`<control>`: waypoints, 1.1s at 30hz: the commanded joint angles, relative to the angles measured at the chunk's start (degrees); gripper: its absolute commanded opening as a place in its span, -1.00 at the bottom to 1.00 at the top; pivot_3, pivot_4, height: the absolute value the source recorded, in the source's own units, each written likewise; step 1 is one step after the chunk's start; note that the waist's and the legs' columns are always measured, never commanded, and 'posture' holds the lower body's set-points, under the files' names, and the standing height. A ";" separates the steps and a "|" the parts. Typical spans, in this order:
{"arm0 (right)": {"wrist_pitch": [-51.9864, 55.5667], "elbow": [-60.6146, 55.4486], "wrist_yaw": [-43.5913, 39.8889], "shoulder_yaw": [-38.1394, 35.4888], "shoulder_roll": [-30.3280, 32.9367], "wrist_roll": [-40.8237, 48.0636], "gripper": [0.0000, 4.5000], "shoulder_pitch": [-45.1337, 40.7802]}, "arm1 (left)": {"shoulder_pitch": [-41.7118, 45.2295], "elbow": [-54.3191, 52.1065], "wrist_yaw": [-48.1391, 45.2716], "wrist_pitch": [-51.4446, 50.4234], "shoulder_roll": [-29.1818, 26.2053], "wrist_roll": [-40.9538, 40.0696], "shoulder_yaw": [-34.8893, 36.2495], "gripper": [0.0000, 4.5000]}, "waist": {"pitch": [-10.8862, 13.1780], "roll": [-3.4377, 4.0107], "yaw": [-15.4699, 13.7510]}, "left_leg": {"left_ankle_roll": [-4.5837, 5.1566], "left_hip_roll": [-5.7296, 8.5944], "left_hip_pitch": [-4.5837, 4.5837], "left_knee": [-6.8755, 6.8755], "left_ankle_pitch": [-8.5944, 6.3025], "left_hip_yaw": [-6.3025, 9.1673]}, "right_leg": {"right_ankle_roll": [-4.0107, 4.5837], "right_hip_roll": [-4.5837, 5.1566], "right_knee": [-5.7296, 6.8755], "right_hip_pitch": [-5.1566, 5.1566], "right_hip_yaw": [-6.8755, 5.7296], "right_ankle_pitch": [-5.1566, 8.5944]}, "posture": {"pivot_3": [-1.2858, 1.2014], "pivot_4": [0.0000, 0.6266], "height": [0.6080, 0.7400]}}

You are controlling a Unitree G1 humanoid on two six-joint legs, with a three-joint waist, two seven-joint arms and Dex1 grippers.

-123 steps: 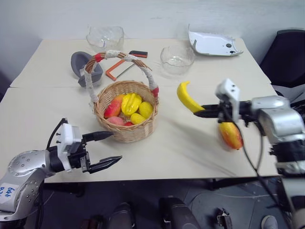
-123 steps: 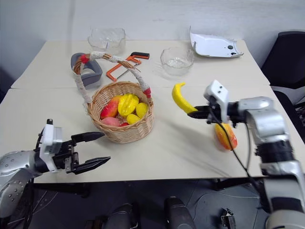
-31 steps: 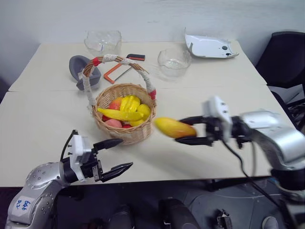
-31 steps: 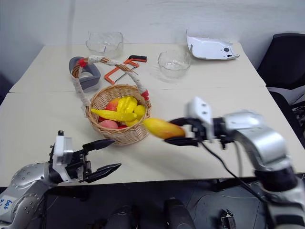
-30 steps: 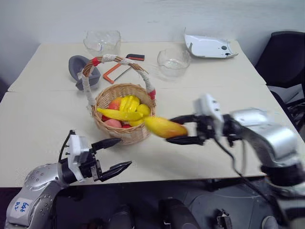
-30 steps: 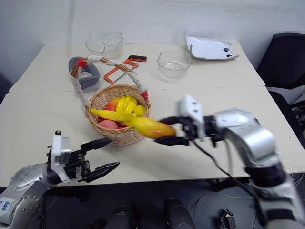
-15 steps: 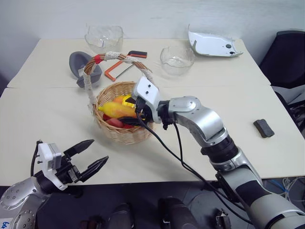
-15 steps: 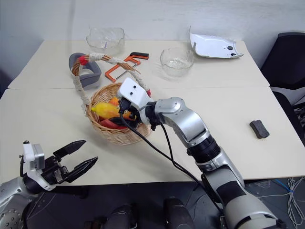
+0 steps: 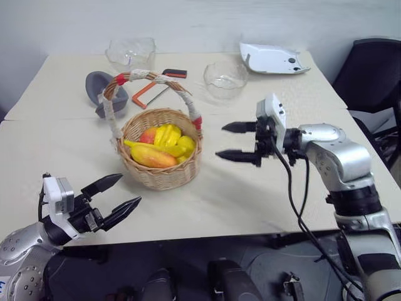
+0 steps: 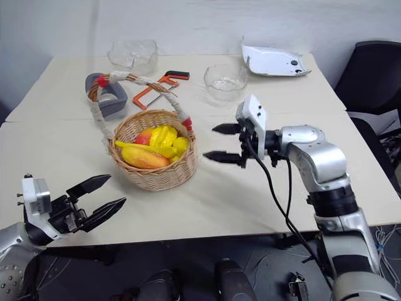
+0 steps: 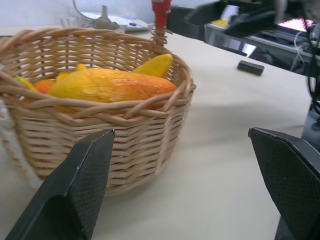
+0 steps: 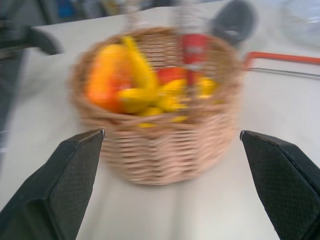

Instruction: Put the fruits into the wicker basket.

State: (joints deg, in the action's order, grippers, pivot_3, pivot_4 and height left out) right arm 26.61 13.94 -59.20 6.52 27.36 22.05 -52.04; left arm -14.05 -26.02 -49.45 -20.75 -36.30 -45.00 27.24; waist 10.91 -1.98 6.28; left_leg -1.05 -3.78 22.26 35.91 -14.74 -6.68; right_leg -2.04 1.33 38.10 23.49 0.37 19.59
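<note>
Right gripper has let go and pulled back, jaws wide and empty, just beside the wicker basket. I can see the mango inside it now, next to the banana. Looks finished to me.

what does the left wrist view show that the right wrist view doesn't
Left wrist view, not the right: the small black block lying on the table. Right wrist view, not the left: the orange hacksaw and a grey object. Both: the wicker basket with the mango lying on top of the other fruit inside.
</note>
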 commanded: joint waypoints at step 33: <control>8.71 -30.07 13.13 -26.25 7.18 8.08 -0.93 18.92 | 17.11 12.98 -8.34 2.06 -0.56 4.49 -11.21 1.00 | 0.03 0.05 -2.84 | -0.12 -0.01 0.23 0.03 -0.19 0.06 | -0.09 0.12 -0.22 0.05 -0.17 0.01 | 0.03 -0.52 1.00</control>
State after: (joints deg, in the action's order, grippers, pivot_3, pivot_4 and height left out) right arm 35.03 -12.58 -50.02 -14.87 33.51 29.36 -34.02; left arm 1.11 -13.46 -56.37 -19.25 -36.78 -40.99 17.71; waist 10.94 -1.93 3.43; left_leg -1.16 -3.78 22.49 35.95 -14.93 -6.64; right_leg -2.14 1.45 37.86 23.54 0.23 19.59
